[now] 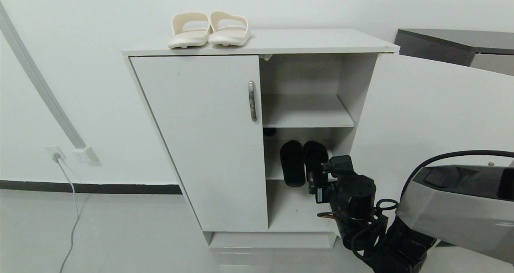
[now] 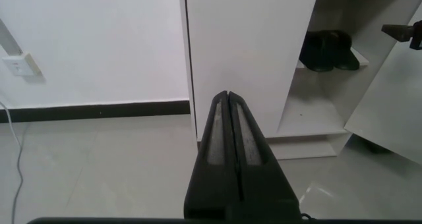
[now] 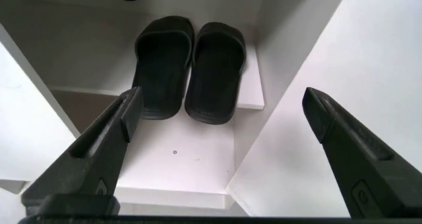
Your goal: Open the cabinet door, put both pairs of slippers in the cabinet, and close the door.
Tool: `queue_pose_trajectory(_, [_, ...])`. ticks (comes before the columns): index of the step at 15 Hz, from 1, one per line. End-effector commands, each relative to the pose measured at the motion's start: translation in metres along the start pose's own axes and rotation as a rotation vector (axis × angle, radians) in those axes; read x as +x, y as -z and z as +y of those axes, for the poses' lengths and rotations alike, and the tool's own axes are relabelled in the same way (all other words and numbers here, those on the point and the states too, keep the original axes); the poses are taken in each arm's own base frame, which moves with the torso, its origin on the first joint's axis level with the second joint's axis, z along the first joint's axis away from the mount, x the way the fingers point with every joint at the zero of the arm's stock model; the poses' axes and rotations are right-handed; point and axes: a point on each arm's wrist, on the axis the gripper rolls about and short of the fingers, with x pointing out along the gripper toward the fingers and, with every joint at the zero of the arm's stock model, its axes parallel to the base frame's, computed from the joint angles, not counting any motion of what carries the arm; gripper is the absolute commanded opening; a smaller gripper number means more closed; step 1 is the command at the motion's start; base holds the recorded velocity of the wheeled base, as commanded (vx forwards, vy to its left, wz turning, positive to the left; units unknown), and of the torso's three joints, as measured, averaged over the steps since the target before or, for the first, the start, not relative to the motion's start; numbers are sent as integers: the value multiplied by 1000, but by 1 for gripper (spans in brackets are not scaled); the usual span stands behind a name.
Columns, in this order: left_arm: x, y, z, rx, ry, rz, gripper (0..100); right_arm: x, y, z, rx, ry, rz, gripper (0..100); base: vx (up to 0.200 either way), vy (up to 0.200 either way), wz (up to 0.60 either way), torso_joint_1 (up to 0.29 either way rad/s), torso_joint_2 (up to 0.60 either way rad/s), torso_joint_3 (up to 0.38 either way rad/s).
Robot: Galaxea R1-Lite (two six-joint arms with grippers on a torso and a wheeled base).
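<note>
Head view shows the cream slippers [image 1: 209, 29] atop the cabinet [image 1: 321, 40], long axes running front to back. They lie up and leftward from the right gripper [image 3: 222, 99], which is spread wide and empty by the shelved black slippers [image 1: 303, 162]. The left gripper [image 2: 227, 95] is pressed closed and probably better placed.

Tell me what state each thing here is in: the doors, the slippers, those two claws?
Right cabinet door: open wide.
Left cabinet door: shut.
Black slippers: side by side on the lower shelf.
Beige slippers: on the cabinet top, not yet inside.
Right gripper: open, empty, facing the black slippers.
Left gripper: shut, empty.
Wall socket: cable plugged in.
</note>
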Motion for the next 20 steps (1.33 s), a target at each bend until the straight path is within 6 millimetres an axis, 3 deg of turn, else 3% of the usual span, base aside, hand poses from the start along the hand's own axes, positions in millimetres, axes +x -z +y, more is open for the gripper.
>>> queue_pose_trajectory(1, [0, 0, 0, 1, 0, 2, 0, 0, 2, 1, -5, -2, 5, 100, 0, 200, 0, 7, 2, 7])
queue_pose_trajectory(17, [0, 0, 0, -2, -2, 2, 0, -5, 7, 0, -23, -19, 1, 100, 0, 200, 0, 4, 3, 3])
queue_pose_trajectory(20, [0, 0, 0, -5, -2, 2, 0, -6, 6, 0, -22, -43, -10, 100, 0, 0, 0, 0, 0, 0])
